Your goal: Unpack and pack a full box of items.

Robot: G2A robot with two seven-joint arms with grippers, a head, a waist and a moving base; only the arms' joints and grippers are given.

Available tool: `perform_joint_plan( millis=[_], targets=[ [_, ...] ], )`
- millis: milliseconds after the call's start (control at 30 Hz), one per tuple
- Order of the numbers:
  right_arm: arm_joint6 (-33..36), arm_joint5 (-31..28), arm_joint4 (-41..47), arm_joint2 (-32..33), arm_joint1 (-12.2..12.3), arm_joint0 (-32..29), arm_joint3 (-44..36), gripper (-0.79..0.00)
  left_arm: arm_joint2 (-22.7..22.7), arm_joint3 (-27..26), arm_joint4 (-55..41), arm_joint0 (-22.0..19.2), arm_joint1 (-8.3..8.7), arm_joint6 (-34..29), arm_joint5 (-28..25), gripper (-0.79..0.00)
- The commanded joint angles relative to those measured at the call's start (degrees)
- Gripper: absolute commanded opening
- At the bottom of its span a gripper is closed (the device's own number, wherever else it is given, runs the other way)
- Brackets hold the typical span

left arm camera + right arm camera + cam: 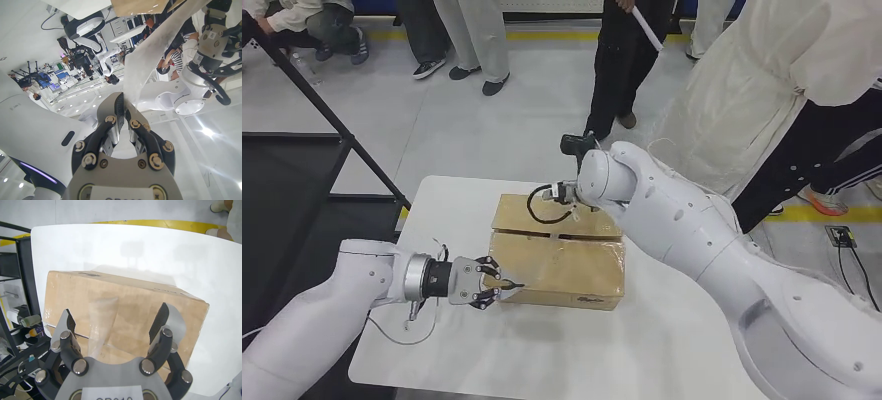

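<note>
A closed cardboard box [562, 262] lies in the middle of the white table [662, 340]. My left gripper [510, 287] is at the box's near left corner, shut on a strip of clear tape. In the left wrist view the tape [151, 51] runs taut from the fingertips [121, 106] up to the box [138, 6]. My right gripper [116, 313] hovers open over the box's top [132, 298], by the far edge, with tape between its fingers, not yet gripped. A peeled length of tape [102, 317] stands up from the seam below it.
A black rack [24, 279] with bottles [30, 320] stands just off the table's left side. Several people stand on the floor beyond the far edge [622, 60]. Bare table surface lies in front of and to the right of the box.
</note>
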Motion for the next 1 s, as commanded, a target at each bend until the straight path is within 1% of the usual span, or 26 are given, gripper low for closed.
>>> perform_joint_plan(
  millis=[0, 233, 400, 567, 667, 967],
  targets=[
    [1.5, -0.5, -2.1, -0.6, 0.1, 0.1, -1.4, 0.0, 0.0, -0.3, 0.8, 0.3, 0.35, -1.1, 0.0, -0.785],
    [6.4, 2.6, -11.8, -0.7, 0.0, -0.7, -7.1, 0.0, 0.1, -1.2, 2.3, 0.7, 1.29, -3.2, 0.0, -0.785],
    [10.4, 5.6, -18.6, -0.7, -0.6, -1.7, -9.0, 0.0, 0.7, -2.0, 3.0, 0.7, 1.61, -4.0, 0.0, -0.785],
    [15.6, 9.7, -26.8, -0.7, -1.7, -2.5, -9.9, 0.0, 1.3, -2.3, 3.6, 0.5, 2.01, -5.1, 0.0, -0.785],
    [17.3, 11.8, -29.6, -0.7, -2.5, -2.8, -9.8, 0.0, 1.6, -2.2, 3.8, 0.3, 2.21, -5.7, 0.0, -0.785],
    [16.2, 13.1, -30.6, -0.1, -3.8, -2.9, -6.5, 0.0, 1.9, -2.0, 4.2, 0.0, 2.76, -6.7, 0.0, -0.785]
  ],
)
